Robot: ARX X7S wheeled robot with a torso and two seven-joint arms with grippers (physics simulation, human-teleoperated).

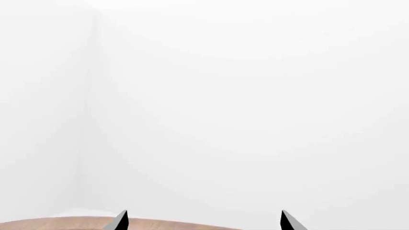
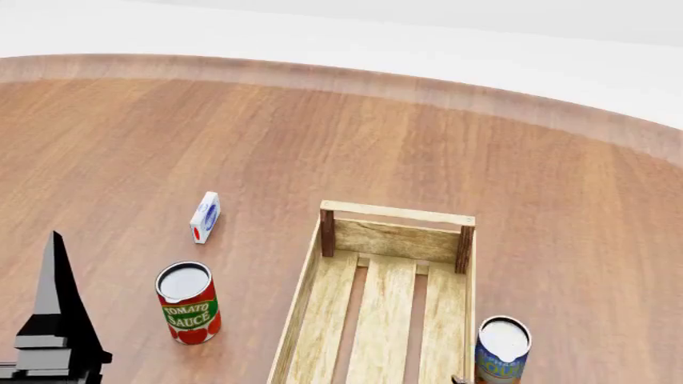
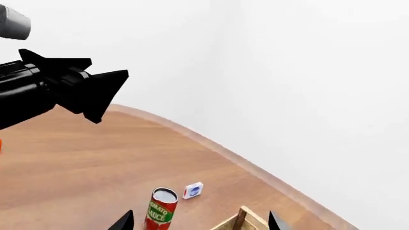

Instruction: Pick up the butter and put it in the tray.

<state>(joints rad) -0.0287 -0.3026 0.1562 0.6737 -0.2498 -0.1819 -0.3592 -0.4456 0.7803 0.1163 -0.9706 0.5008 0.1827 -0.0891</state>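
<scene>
The wooden counter [image 2: 320,136] carries the tray [image 2: 385,312], a light-wood slatted crate with dark corner posts, lying lengthwise toward the robot with nothing inside the part that shows. A tomato sauce can [image 2: 189,302] stands upright to the tray's left, a little apart from it. Farther back and left lies a small white-and-blue carton [image 2: 205,217], set on edge. A second can [image 2: 501,350], with a blue-and-green label, stands just beside the tray's right side at the near edge of the head view.

The butter itself cannot be made out; only a sliver of orange at the edge of the right wrist view might belong to it, too little to tell.

The left tool [image 1: 203,223] has its two dark fingertips spread wide apart with nothing between them, facing mostly white wall. The right tool [image 3: 200,224] is likewise spread open and empty, raised above the counter and looking over the tomato sauce can and carton.
</scene>
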